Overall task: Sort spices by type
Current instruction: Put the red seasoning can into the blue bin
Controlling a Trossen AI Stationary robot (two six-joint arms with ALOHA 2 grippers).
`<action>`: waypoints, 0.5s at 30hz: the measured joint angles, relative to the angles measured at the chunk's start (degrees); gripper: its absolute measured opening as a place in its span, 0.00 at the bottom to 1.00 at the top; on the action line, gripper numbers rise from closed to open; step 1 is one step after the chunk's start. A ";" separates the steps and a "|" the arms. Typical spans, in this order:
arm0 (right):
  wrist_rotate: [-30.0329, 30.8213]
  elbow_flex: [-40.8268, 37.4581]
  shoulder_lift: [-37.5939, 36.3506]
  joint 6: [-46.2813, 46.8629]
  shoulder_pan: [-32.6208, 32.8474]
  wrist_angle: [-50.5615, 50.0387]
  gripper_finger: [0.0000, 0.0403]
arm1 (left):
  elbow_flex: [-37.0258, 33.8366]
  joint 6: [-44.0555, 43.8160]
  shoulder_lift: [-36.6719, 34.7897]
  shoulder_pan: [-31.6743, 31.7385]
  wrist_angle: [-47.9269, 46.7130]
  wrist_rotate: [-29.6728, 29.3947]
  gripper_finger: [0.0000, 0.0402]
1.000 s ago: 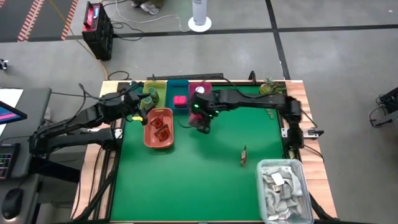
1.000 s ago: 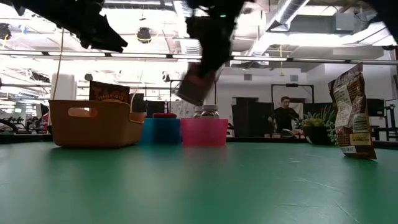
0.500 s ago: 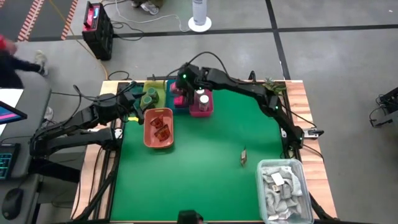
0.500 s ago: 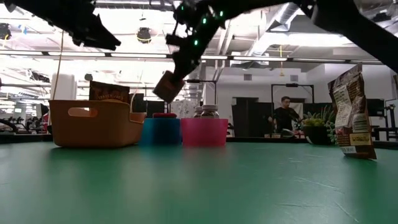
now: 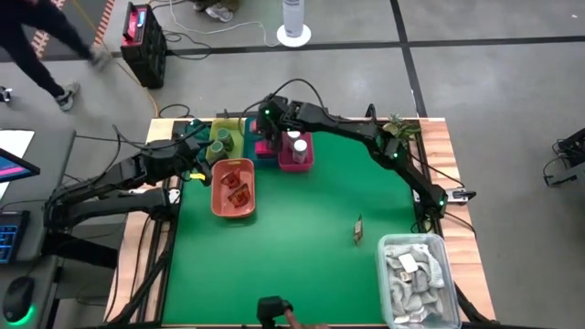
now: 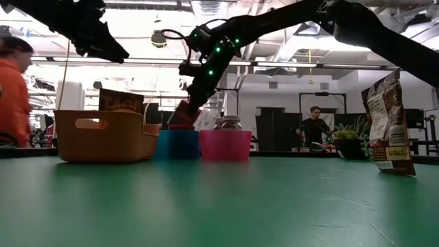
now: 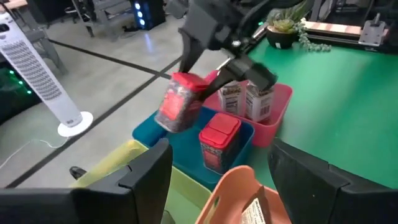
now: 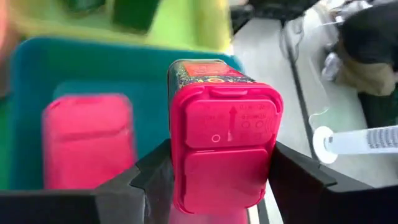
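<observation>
Two red-lidded shakers matter here: the right gripper (image 7: 205, 93) clamps one red-capped spice shaker (image 8: 222, 134) by its body, tilted, just above the blue tray (image 7: 186, 140), where its twin shaker (image 7: 219, 140) already stands just beneath the fingers; presumably like is joining like. Beyond the gripper, the pink tray (image 5: 297, 157) keeps the white-capped jars (image 7: 249, 101), and the orange basket (image 5: 232, 188) holds flat sachets. Hard, glossy, boxy plastic should sit steady between the pads. The left gripper (image 5: 203, 144) hangs with fingers spread beside the yellow-green tray (image 5: 226, 135), empty. One sachet (image 5: 357, 228) stands alone, well away from both grippers.
</observation>
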 joint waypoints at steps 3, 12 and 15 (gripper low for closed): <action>-0.02 0.07 -0.13 -0.98 0.14 0.49 0.60 | 0.00 -0.45 0.02 -0.46 -0.13 0.01 0.63; -3.59 0.04 -0.22 0.21 -2.45 -5.04 0.60 | 0.00 -0.10 -0.02 -1.21 -0.08 0.03 0.63; -4.23 0.02 -0.22 0.97 -2.63 -5.61 0.60 | 0.00 0.28 -0.02 -1.21 -0.04 0.03 0.63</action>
